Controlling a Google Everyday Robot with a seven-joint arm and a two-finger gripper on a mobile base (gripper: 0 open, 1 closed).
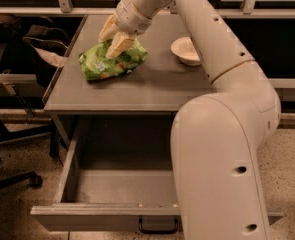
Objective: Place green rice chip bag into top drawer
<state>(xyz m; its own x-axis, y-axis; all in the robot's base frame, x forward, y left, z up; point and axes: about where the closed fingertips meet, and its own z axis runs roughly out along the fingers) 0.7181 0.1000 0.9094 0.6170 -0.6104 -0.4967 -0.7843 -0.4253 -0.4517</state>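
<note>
**Green rice chip bag (109, 65) on the tabletop, my jaws parted over its upper edge.**

The bag lies crumpled in the upper left of the frame on the grey table (152, 86), well apart from the cream bowl (187, 50) to its right. The top drawer (107, 215) stands pulled open at the bottom of the frame. My gripper (107, 45) sits at the bag's top. I judge the risk to be a shallow pinch: slick foil may slip out on the lift, or the bag may fall outside the drawer.
</note>
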